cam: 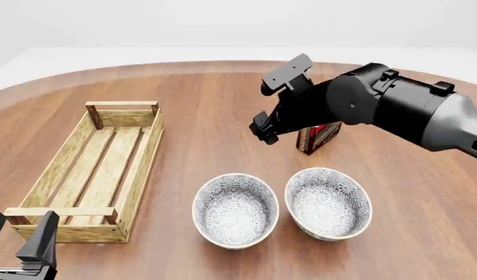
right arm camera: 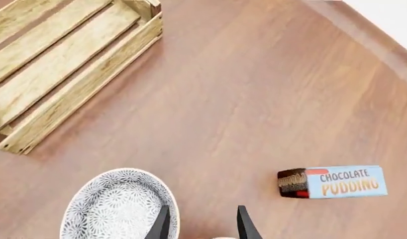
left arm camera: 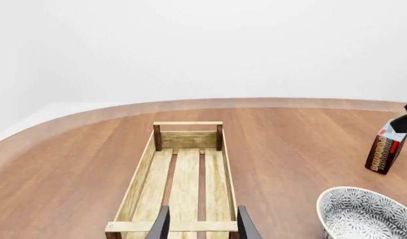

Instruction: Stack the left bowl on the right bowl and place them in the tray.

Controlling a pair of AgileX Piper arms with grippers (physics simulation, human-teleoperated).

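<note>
At the lower left corner of the front view the left pincer hovers just before the near end of the tray, its two dark fingers spread with nothing between them; in the left wrist view the same fingers frame the tray's near end bar. Toward the lower middle of the front view two patterned bowls sit side by side on the wooden surface, upright and nearly touching — the left bowl and the right bowl, both well apart from the tray, which runs along the left of the frame with bare slats. Farther back, at the upper middle, the right pincer hangs above the surface with its fingers parted and holding nothing; the right wrist view looks down past those fingers onto the rim of a bowl. Just behind the right arm stands the chocolate pudding box — partly hidden by it.
</note>
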